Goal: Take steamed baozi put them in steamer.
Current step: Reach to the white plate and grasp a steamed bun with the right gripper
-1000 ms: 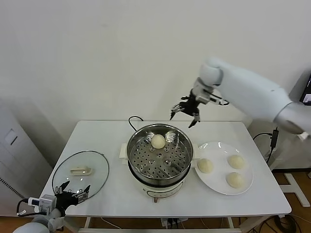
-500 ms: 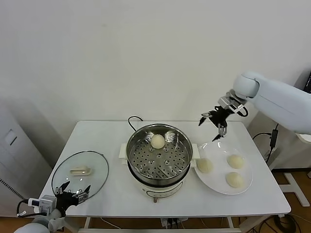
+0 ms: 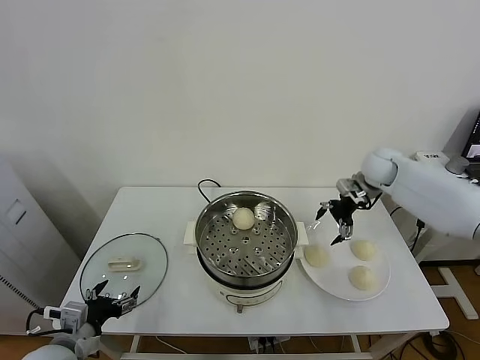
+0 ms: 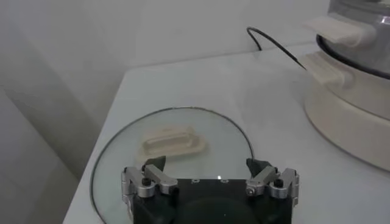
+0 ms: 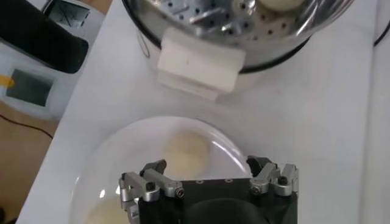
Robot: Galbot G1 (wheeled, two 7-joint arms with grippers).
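From the head view I see my left gripper (image 3: 111, 292) parked at the table's (image 3: 172, 217) seven o'clock corner, claw spread, beside the glass lid (image 3: 124, 264); its wrist view shows the lid's white handle (image 4: 173, 145) close; centre, the steamer (image 3: 246, 238) holds one baozi (image 3: 244, 218) at twelve o'clock; my right gripper (image 3: 334, 222) hovers, fingers apart and empty, above the plate (image 3: 377, 291) carrying three baozi (image 3: 316, 256); its wrist view shows the steamer's side handle (image 5: 200, 63).
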